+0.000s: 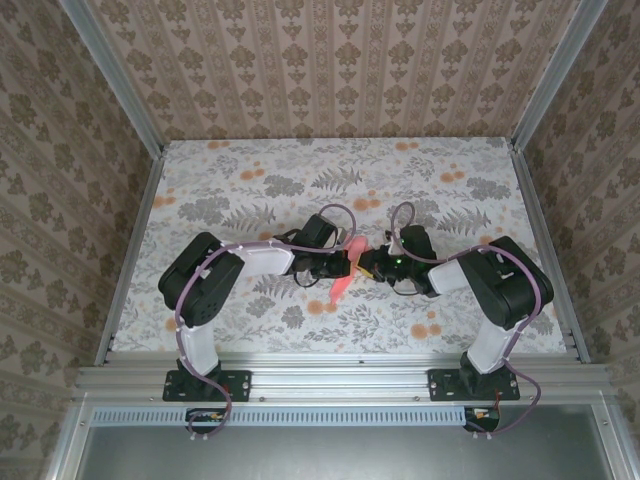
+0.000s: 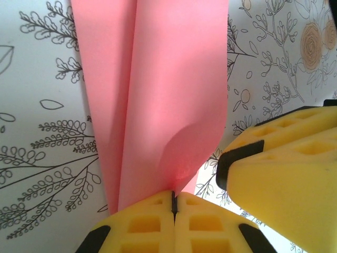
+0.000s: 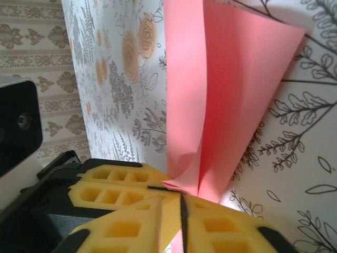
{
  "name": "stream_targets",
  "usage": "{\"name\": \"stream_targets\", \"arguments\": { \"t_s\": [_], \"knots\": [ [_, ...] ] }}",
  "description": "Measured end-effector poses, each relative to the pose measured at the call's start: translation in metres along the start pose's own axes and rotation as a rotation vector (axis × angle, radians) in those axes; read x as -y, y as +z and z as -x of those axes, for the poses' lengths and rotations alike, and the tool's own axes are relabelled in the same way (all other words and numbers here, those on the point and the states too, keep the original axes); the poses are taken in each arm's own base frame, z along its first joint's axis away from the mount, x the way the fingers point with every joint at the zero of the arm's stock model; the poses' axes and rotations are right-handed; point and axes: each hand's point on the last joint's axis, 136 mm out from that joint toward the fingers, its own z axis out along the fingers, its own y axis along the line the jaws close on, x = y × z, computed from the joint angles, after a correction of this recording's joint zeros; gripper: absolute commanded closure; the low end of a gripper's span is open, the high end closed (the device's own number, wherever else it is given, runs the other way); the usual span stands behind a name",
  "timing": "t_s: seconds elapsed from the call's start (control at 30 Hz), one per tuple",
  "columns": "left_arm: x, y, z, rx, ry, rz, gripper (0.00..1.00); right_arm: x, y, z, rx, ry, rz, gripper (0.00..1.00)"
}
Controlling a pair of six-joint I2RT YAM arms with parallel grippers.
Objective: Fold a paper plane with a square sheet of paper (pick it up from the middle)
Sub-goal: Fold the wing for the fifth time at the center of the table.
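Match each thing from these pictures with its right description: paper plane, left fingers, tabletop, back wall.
Things:
1. paper plane
2. left fingers
3. tabletop
4. back wall

Descriptions:
a. beige patterned wallpaper
b. coral pink, creased lengthwise
c. yellow, shut on the paper
d. white with grey leaves and orange flowers

Pairs: 1-b, 2-c, 3-d, 4-a

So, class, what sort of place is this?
Probably a purpose-built robot test booth, not a home: wallpapered panels in aluminium framing, a floral-print table, and two robot arms bolted to a rail at its near edge.
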Motion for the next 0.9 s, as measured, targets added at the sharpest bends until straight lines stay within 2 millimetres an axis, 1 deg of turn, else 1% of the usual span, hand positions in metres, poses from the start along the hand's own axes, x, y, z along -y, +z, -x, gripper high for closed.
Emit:
{"name": "stream_targets", "arguments": {
  "t_s": [0.2,0.37,0.5,0.73,0.9],
  "knots": [
    [0.000,0.000,0.000,0.000,0.006,-0.001,0.99,-0.005,0.001,0.002,0.001,0.021,0.026,0.68],
    [0.003,0.001,-0.002,-0.006,0.030,-0.007,0.97,0.004,0.004,0.001,-0.011,0.057,0.016,0.66],
    [0.006,0.002,-0.004,-0.009,0.052,-0.017,0.96,0.004,0.004,0.003,-0.010,0.070,0.022,0.64],
    [0.007,0.003,-0.004,-0.011,0.101,-0.022,0.89,0.004,0.004,0.003,-0.018,0.086,0.029,0.65],
    [0.010,0.004,-0.006,-0.018,0.136,-0.030,0.86,0.007,0.004,0.003,-0.023,0.094,0.027,0.72]
  ]
}}
